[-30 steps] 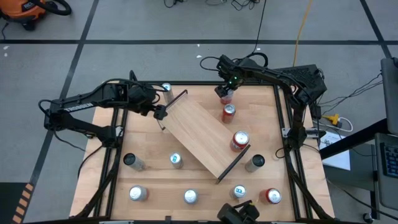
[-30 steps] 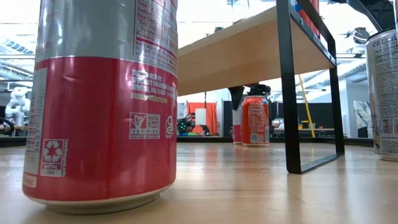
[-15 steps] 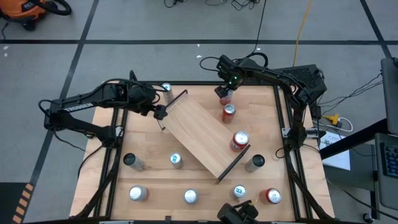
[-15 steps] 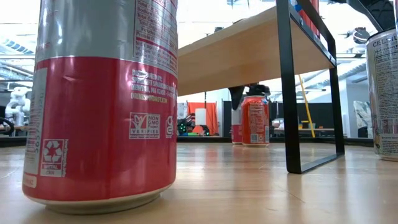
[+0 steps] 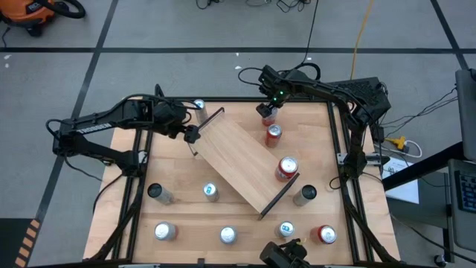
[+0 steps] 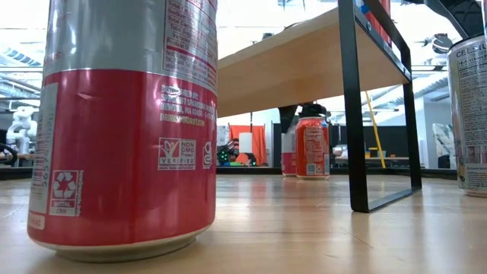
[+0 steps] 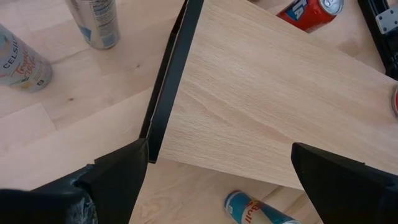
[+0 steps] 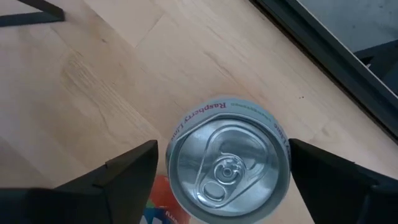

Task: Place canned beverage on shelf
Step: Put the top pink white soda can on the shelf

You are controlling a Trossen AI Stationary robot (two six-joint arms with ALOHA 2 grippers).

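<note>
Barely anything is shifting: right hand, fingers spread and not yet gripping, is hovering over a can at the table's one o'clock, beyond the shelf; left hand waiting open. Rigid, smooth, likely slippery, best gripped mid-body.

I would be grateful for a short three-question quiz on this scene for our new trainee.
1. True or false: the right gripper has open fingers on either side of a silver-topped can.
2. How many cans stand on the shelf?
A) none
B) one
C) three
3. Fill in: the left gripper hovers open near the shelf's ____ rail.

Key: 1 true; 2 B, one red can near the shelf's other end; 3 black.
</note>
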